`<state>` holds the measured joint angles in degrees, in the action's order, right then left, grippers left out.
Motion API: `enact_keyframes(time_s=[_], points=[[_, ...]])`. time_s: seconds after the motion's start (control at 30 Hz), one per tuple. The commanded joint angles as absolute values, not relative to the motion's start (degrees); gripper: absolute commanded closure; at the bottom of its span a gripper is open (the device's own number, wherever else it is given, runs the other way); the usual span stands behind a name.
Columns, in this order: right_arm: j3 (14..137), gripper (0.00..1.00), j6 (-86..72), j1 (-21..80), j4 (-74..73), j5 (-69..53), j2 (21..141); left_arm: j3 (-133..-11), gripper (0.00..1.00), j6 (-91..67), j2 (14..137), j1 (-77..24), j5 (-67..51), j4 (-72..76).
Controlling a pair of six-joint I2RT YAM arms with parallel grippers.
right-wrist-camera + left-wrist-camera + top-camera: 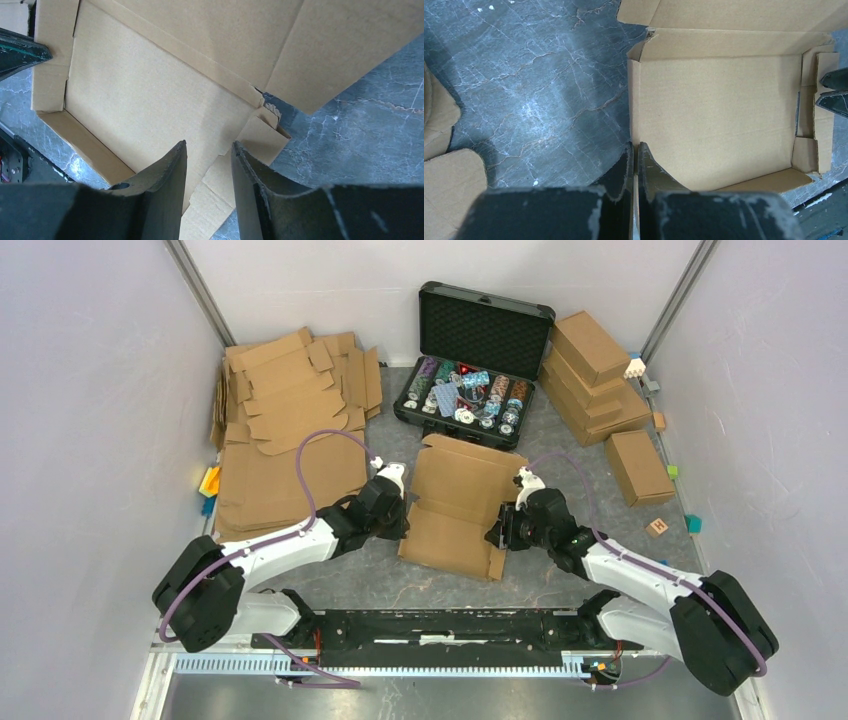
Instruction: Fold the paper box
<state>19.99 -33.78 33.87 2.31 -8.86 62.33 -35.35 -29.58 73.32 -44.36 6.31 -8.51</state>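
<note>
Pinching the left wall of the paper box [455, 510], the left gripper [635, 149] is clamped tight on the cardboard edge, apparently to hold that wall upright and steady the half-formed box at the middle of the counter [350, 585]. The right gripper [207, 146] straddles the right side flap [212, 185], jaws parted, seemingly placed to fold it in.

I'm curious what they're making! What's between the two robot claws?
The half-folded cardboard box sits between the left gripper and the right gripper, clearest from the top camera.
</note>
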Motion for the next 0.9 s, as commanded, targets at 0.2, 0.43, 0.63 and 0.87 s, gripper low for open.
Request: enact_keyframes(time_s=[0.2,0.43,0.63,0.87], points=[[28.1,0.43,-29.0,34.1,-5.6,-5.9,60.3,-36.9,0.96,-29.2,73.7,-44.4,5.8,-6.9],[27.6,0.31,-24.9,34.1,-16.8,1.8,48.2,-37.5,0.96,-29.0,75.2,-44.4,6.3,-7.4],[21.5,0.29,-25.7,33.7,-22.1,7.3,39.5,-37.6,0.96,-29.0,75.7,-44.2,7.9,-7.8],[16.6,0.38,-30.5,33.4,-20.8,9.3,38.9,-37.3,0.98,-29.1,75.7,-43.2,8.8,-8.5]])
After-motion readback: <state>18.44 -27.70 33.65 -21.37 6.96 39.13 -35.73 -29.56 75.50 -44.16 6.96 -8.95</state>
